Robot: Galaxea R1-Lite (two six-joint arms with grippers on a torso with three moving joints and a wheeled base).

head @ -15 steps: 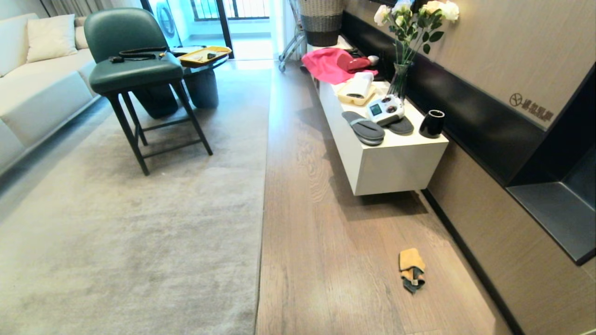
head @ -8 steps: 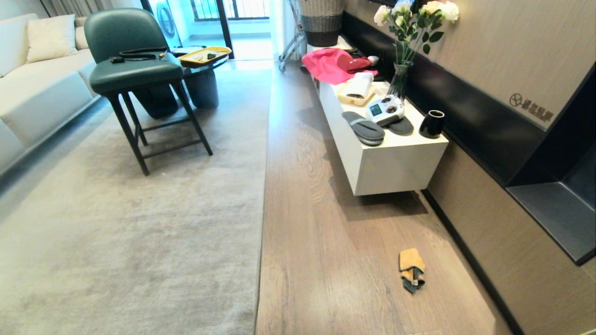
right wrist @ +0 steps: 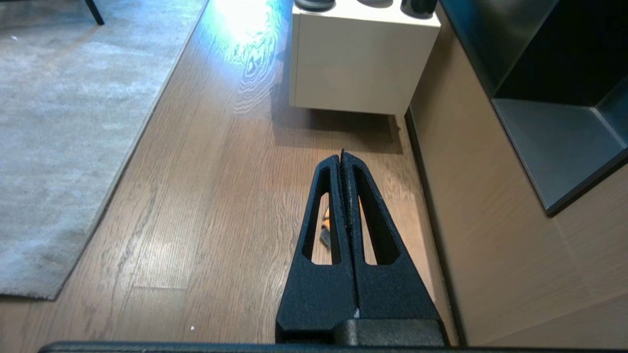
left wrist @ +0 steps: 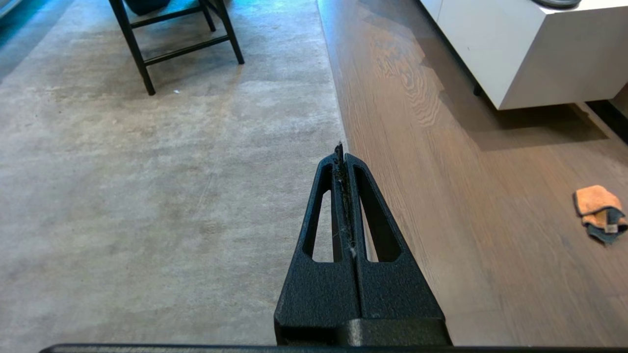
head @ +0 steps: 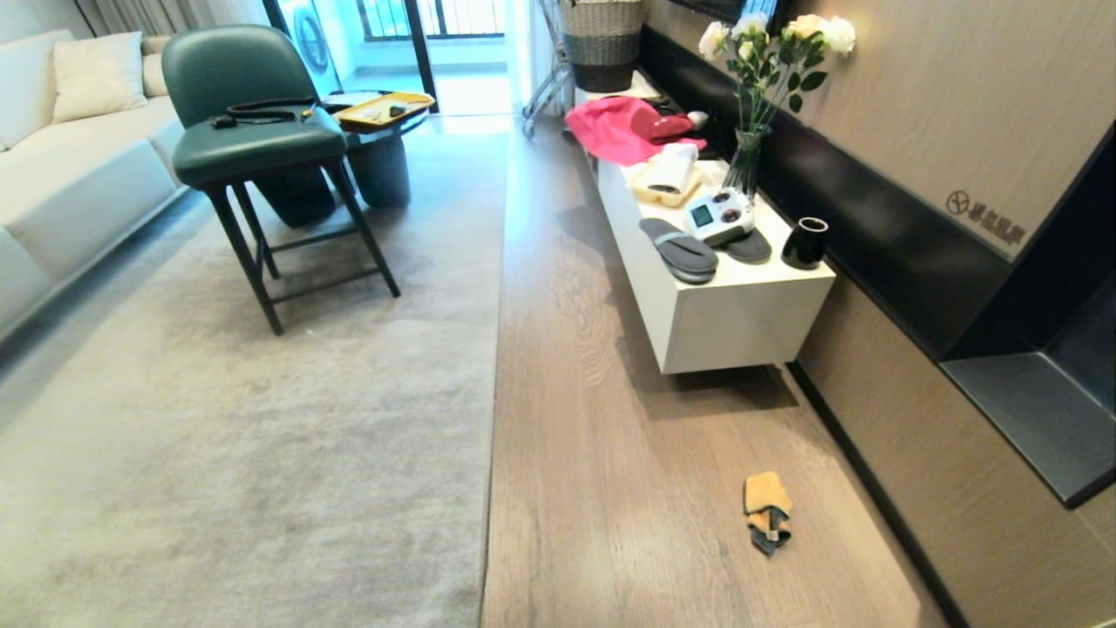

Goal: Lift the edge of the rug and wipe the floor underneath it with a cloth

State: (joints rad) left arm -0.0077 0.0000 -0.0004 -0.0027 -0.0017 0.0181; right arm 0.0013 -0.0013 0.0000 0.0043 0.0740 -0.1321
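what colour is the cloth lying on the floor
Orange-yellow with a dark grey part; the cloth shows best in the left wrist view.

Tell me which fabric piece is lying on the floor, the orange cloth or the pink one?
The orange cloth with the dark grey part; it lies on the floor planks, while the pink fabric sits up on the white cabinet.

- A home living room: a cream sofa (head: 78,166) with a cushion (head: 94,74) lines one side.
- A large grey rug (head: 261,419) covers part of the wood-plank floor (head: 628,453).
- A green chair (head: 248,131) stands on the rug.
- A low white cabinet (head: 732,305) carries slippers (head: 680,249) and a vase of white flowers (head: 767,96).
- A woven basket (head: 600,39) stands at the far end.
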